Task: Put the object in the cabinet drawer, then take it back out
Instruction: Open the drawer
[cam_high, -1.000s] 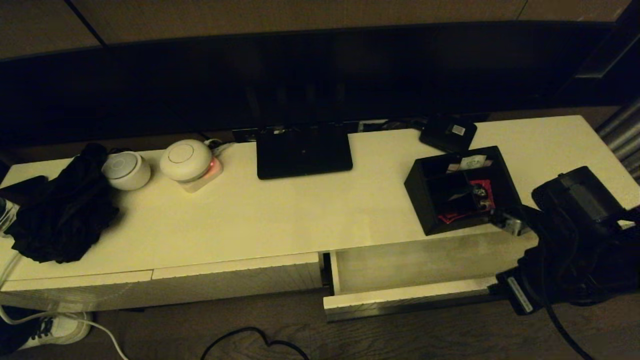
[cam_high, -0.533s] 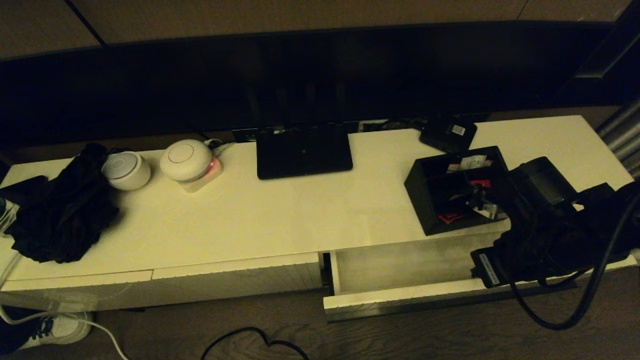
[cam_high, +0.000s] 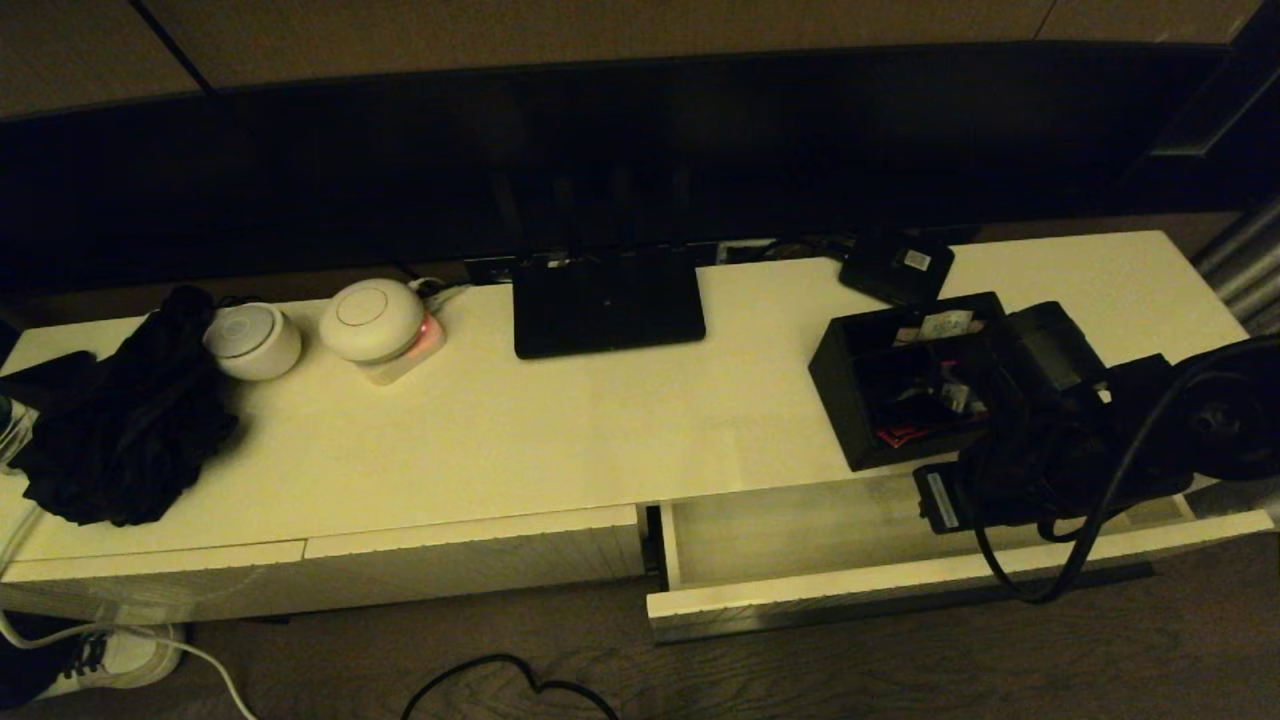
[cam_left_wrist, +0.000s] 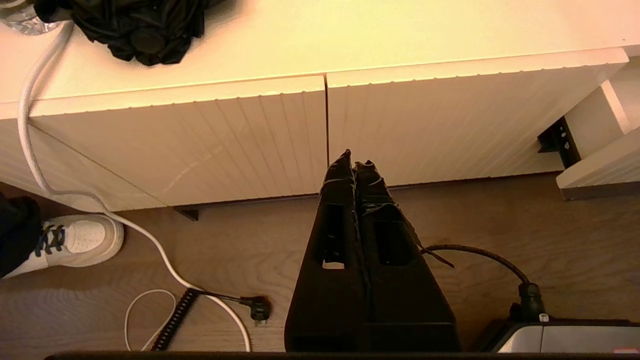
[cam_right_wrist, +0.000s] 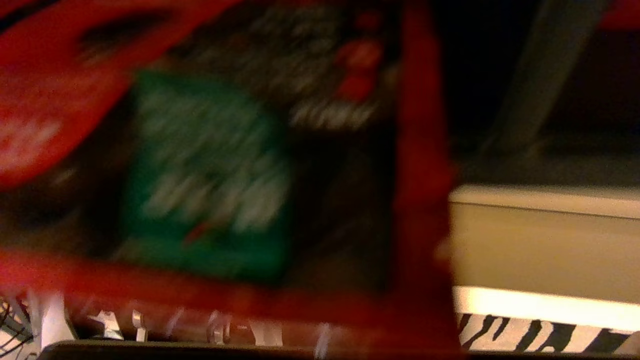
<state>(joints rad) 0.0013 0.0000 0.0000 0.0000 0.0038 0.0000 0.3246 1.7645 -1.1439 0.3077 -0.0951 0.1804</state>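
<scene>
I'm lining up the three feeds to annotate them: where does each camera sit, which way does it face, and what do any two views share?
Head view: from the robot's head, looking down at the white cabinet top, the open cabinet drawer and the black box; the right arm reaches over the box.
Left wrist view: behind the shut left gripper, facing the ribbed drawer fronts and floor.
Right wrist view: pressed close to red and green packets, blurred; no fingers show.
Shared: head and left wrist views both show the black cloth and white shoe.

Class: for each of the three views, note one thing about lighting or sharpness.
Head view: dim and yellowish, with the back wall nearly black. Left wrist view: bright and sharp, the ribbed drawer fronts crisp. Right wrist view: heavily blurred, with the red packet smeared.
</scene>
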